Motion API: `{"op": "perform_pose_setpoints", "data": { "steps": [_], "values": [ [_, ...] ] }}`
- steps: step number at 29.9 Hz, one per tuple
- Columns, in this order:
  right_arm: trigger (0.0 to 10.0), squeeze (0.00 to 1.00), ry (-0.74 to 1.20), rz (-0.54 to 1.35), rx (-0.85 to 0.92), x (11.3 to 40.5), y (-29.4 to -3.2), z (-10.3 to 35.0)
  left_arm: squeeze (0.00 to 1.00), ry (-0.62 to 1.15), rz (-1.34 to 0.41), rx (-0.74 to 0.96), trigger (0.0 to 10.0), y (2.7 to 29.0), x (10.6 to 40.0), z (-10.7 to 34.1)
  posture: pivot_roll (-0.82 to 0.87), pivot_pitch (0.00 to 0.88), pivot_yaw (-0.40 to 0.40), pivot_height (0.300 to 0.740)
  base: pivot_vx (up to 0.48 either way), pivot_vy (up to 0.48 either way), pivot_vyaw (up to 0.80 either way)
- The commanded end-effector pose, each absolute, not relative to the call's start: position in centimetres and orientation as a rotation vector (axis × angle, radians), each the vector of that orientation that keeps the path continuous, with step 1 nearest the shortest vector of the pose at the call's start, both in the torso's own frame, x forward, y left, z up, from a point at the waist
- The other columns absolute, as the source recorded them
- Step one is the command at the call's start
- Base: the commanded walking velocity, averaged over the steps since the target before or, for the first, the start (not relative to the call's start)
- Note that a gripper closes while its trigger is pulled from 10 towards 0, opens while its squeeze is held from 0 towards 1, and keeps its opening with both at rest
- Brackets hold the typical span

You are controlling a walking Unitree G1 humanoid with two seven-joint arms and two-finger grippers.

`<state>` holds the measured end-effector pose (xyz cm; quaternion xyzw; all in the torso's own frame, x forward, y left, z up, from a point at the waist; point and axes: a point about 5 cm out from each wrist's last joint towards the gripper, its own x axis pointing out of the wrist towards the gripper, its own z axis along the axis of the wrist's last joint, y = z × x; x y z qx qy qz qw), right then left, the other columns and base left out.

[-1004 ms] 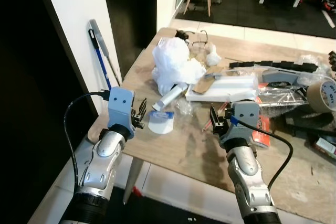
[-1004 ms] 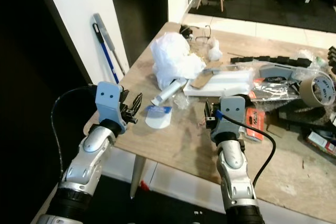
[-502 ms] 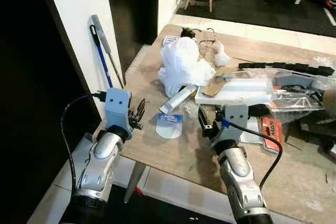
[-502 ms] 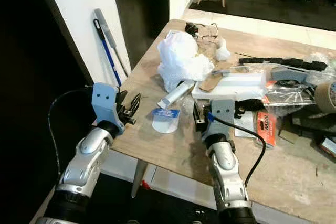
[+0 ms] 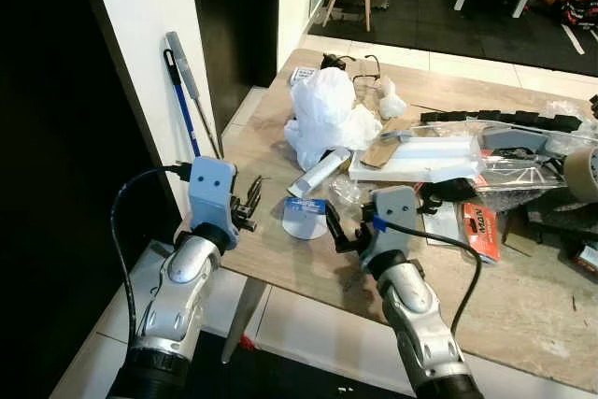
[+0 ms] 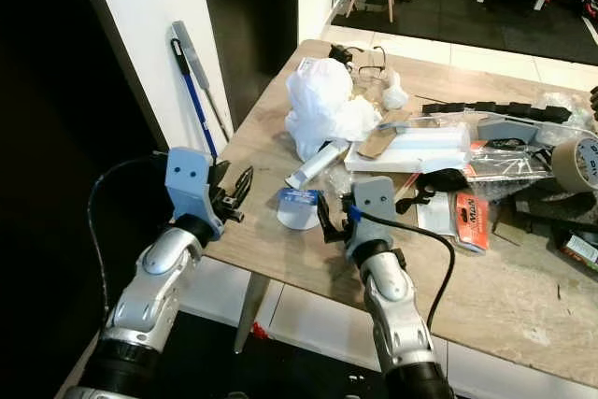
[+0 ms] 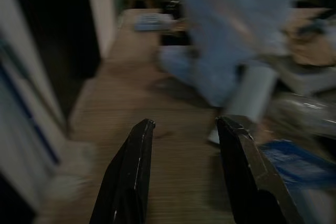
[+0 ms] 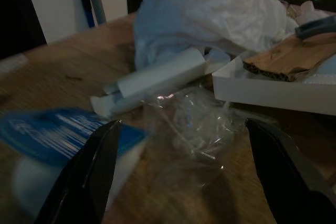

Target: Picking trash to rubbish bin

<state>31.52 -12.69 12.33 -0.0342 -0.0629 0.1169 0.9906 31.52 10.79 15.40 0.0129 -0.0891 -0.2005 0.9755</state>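
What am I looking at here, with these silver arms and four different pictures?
It is a walking robot clearing trash. Two pictures come from cameras in its head, looking down at a cluttered wooden table. The other two come from a camera on each wrist, looking along that gripper's two black fingers. The left gripper hovers open at the table's edge, holding nothing. The right gripper is open too, between a round blue-and-white lid and crumpled clear plastic. Behind lie a white tube, a white plastic bag, a flat white box and tape.

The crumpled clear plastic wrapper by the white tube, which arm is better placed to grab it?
Right. The right claw is open and aimed at the crumpled clear plastic wrapper; the left claw sits farther off at the table's edge.
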Motion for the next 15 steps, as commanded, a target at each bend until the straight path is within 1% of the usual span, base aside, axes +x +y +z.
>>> {"op": "perform_pose_setpoints", "data": {
  "steps": [1, 2, 5, 6, 8, 12, 13, 14, 15],
  "values": [
    [10.0, 1.0, -0.087, 0.246, -0.112, 31.9, -12.7, 11.6, 0.0, -0.149, -0.552, 0.059, 10.0, 10.5, 30.8, 14.5, -0.07, 0.137, 0.032, 0.74, 0.0, 0.0, 0.0],
    [10.0, 1.0, -0.087, 0.246, -0.112, 31.9, -12.7, 11.6, 0.0, -0.149, -0.552, 0.059, 10.0, 10.5, 30.8, 14.5, -0.07, 0.137, 0.032, 0.74, 0.0, 0.0, 0.0],
    [10.0, 1.0, -0.079, 0.248, -0.13, 32.3, -12.6, 11.5, 0.0, -0.139, -0.668, 0.092, 10.0, 10.7, 30.3, 14.0, -0.07, 0.139, 0.032, 0.74, 0.0, 0.0, 0.0],
    [10.0, 1.0, -0.079, 0.248, -0.13, 32.3, -12.6, 11.5, 0.0, -0.139, -0.668, 0.092, 10.0, 10.7, 30.3, 14.0, -0.07, 0.139, 0.032, 0.74, 0.0, 0.0, 0.0],
    [10.0, 1.0, -0.076, 0.246, -0.126, 32.6, -12.7, 11.5, 0.0, -0.128, -0.775, 0.101, 10.0, 11.2, 29.8, 14.0, -0.06, 0.136, 0.033, 0.74, 0.0, 0.0, 0.0],
    [10.0, 1.0, -0.073, 0.249, -0.111, 33.2, -12.7, 11.6, 0.0, -0.107, -0.892, 0.114, 10.0, 11.9, 29.2, 14.2, -0.05, 0.133, 0.038, 0.74, 0.0, 0.0, 0.0],
    [10.0, 0.93, -0.072, 0.248, -0.108, 33.3, -12.8, 11.5, 0.0, -0.1, -0.92, 0.113, 10.0, 11.9, 29.0, 14.2, -0.05, 0.132, 0.038, 0.74, 0.0, 0.0, 0.0],
    [10.0, 0.93, -0.072, 0.248, -0.108, 33.3, -12.8, 11.5, 0.0, -0.1, -0.92, 0.113, 10.0, 11.9, 29.0, 14.2, -0.05, 0.132, 0.038, 0.74, 0.0, 0.0, 0.0],
    [10.0, 0.69, -0.067, 0.248, -0.103, 33.5, -12.8, 11.5, 0.0, -0.09, -0.958, 0.115, 10.0, 11.7, 28.8, 14.2, -0.05, 0.13, 0.039, 0.74, 0.0, 0.0, 0.0]
  ]
}}
